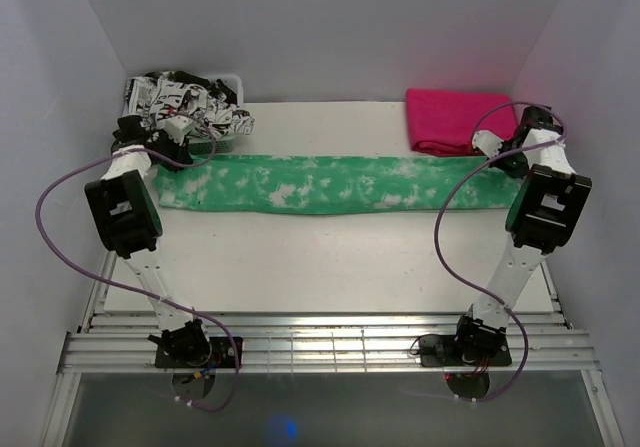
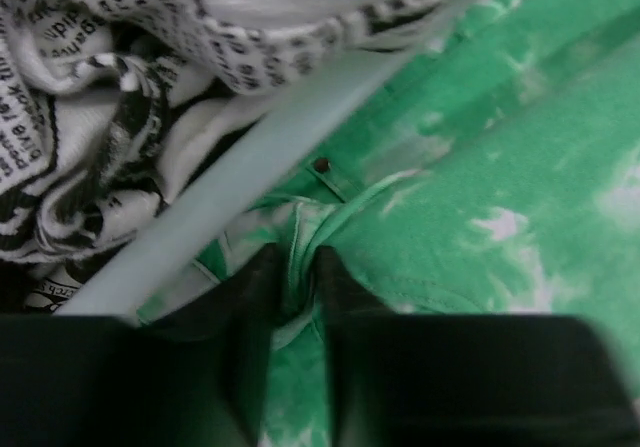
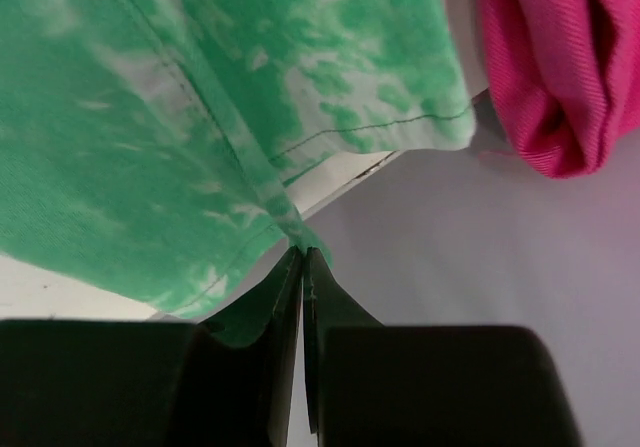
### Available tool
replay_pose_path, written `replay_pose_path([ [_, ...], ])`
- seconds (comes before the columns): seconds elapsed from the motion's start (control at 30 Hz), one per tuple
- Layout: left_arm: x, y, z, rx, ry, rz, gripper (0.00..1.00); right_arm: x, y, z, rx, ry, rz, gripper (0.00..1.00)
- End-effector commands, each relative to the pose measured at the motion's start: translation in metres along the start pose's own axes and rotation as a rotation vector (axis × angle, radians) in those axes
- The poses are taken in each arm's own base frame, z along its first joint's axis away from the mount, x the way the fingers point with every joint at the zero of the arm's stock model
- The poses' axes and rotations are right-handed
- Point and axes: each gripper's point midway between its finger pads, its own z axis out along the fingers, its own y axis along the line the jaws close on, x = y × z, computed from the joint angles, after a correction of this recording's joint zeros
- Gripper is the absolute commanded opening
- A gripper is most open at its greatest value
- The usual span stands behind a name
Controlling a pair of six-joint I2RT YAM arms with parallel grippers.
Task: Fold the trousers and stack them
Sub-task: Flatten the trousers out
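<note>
Right pincer [image 3: 302,259] is clamping its tips together on a hem corner of the trousers [image 1: 320,184], at 3 o'clock on the counter [image 1: 330,267]. Left pincer [image 2: 297,272], at 9 o'clock, is standing with tips a little apart around a ridge of waistband cloth; whether it is gripping cannot be told. Trousers are lying as one long band from 9 to 3 o'clock, the end holds probably serving to keep it taut and flat for folding. Pink cloth [image 1: 455,117] is sitting folded at 1 o'clock, just beside the hem. Printed fabric [image 1: 185,102] is spilling from a pale bin [image 2: 250,157] at 10 o'clock. Plain white walls [image 1: 330,27] are enclosing the matt white counter.
</note>
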Motion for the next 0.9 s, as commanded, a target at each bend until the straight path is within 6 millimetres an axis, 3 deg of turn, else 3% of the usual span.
replay_pose_path([
  [0.0,-0.035,0.050,-0.015,-0.207,-0.051,-0.057,0.40,0.004,-0.007,-0.010,0.074,0.090,0.062,0.08],
  [0.03,-0.045,0.053,-0.020,-0.205,-0.062,-0.068,0.44,0.002,0.002,-0.004,0.056,0.096,0.057,0.08],
  [0.07,-0.037,0.041,-0.025,-0.155,-0.027,-0.117,0.46,0.002,0.004,-0.005,0.056,0.097,0.059,0.08],
  [0.1,-0.048,0.031,-0.033,-0.095,-0.056,-0.126,0.51,0.001,0.007,-0.008,0.054,0.091,0.067,0.08],
  [0.2,-0.045,0.014,-0.068,-0.061,-0.032,-0.233,0.57,-0.001,0.014,-0.014,0.048,0.079,0.076,0.08],
  [0.27,-0.035,0.008,-0.090,-0.050,-0.030,-0.341,0.57,-0.002,0.020,-0.014,0.037,0.076,0.072,0.08],
  [0.37,-0.006,-0.004,-0.101,-0.052,0.039,-0.454,0.56,-0.006,0.017,-0.021,0.056,0.067,0.069,0.08],
  [0.53,0.050,-0.010,-0.089,-0.070,0.162,-0.657,0.51,-0.006,0.011,-0.021,0.066,0.082,0.077,0.08],
  [0.87,0.083,0.000,-0.070,-0.110,0.200,-0.789,0.59,-0.005,0.012,-0.022,0.060,0.092,0.074,0.08],
])
